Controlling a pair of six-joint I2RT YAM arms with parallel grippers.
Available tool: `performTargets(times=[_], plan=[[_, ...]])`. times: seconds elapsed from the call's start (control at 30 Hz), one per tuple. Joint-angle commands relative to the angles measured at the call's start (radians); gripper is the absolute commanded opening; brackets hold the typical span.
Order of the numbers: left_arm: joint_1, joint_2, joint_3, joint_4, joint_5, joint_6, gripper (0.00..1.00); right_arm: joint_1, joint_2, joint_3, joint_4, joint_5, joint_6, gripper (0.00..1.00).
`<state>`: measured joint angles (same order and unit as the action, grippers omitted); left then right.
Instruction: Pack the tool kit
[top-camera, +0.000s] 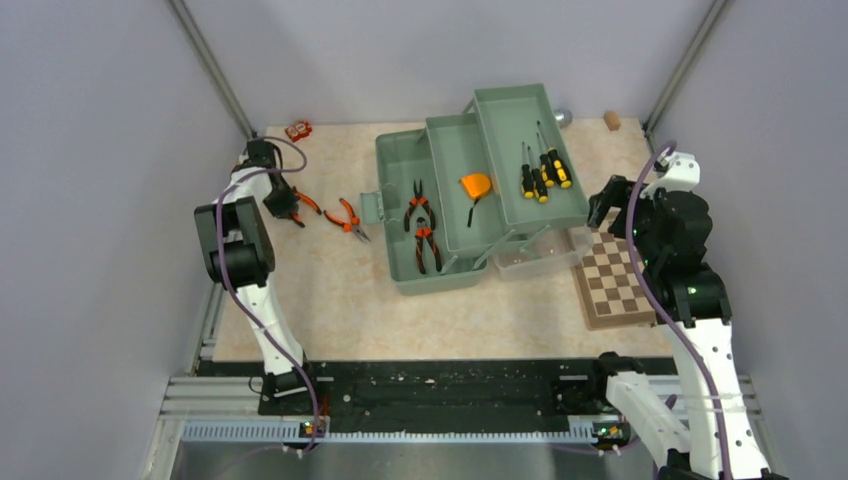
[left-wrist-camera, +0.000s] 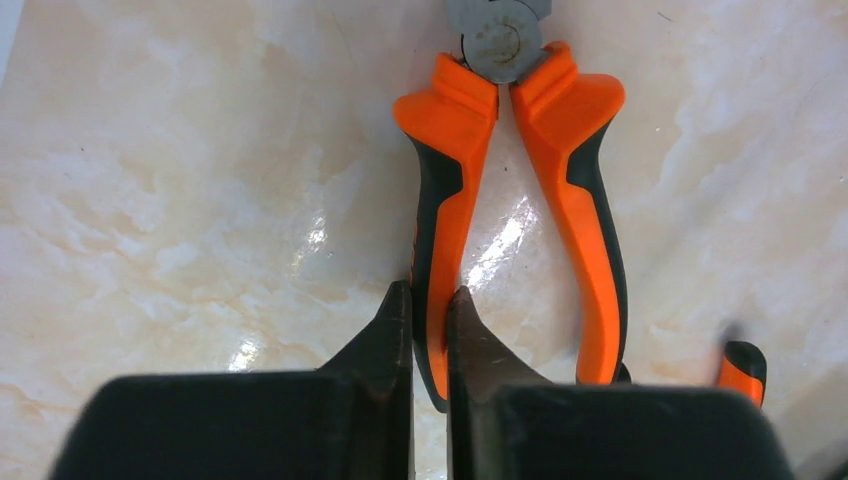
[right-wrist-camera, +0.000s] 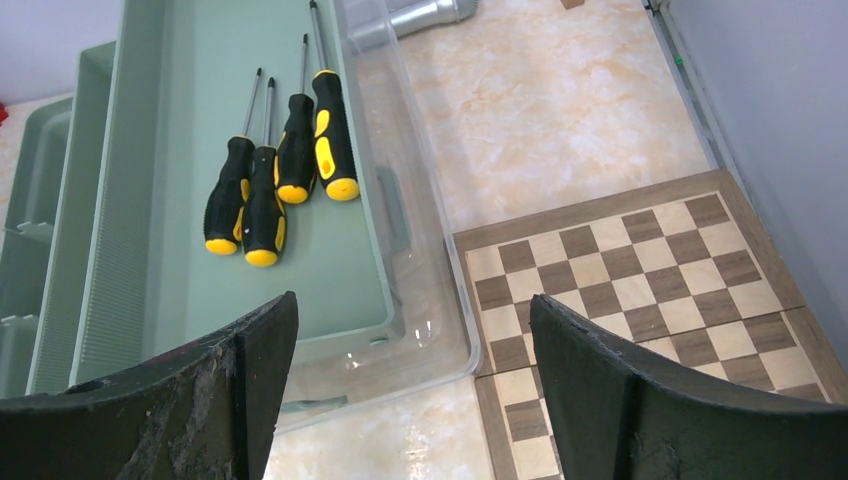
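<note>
**Left fingers pinching loose pliers, two pairs left to pack**

The left fingers (left-wrist-camera: 388, 335) are clenching on one handle of the outer pliers (left-wrist-camera: 445, 130), pressing it from both sides. The tool is lying flat on the desk (left-wrist-camera: 180, 200), so I am reading this as a grasp being made and not yet a lift. The right fingers (right-wrist-camera: 250, 390) are standing wide apart and gripping nothing. They are hovering over the toolbox's right edge and the chessboard (right-wrist-camera: 640, 270).

Working outward from my left grip, the second loose pliers (top-camera: 347, 215) are lying just beside the held pair, between it and the toolbox (top-camera: 396, 170). The box is sitting open mid-desk with its trays folded out. Two packed pliers (top-camera: 422, 225) are resting in its base and the tape measure (top-camera: 476, 185) in the middle tray. The four screwdrivers (right-wrist-camera: 275, 180) are lying side by side in the top tray. The clear lid (right-wrist-camera: 430, 300) is showing under that tray's right side.

I am judging the packing well over halfway. What I am counting as left is carrying both loose pliers into the box, then folding the trays in and closing the lid
</note>
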<state>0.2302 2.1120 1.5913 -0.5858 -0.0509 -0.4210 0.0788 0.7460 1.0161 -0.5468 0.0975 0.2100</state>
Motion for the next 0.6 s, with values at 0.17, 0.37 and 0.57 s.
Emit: performTargets(times=[0.17, 0.37, 0.57], plan=[[0.008, -0.142, -0.028, -0.009, -0.015, 0.016, 0.00, 0.009, 0.002, 0.042, 0.038, -0.003, 0.012, 0.85], [-0.008, -0.309, -0.059, -0.002, -0.020, 0.013, 0.00, 0.009, -0.002, 0.037, 0.040, -0.015, 0.016, 0.85], [-0.091, -0.448, -0.083, 0.001, -0.036, 0.029, 0.00, 0.009, -0.010, 0.032, 0.039, -0.030, 0.021, 0.85]])
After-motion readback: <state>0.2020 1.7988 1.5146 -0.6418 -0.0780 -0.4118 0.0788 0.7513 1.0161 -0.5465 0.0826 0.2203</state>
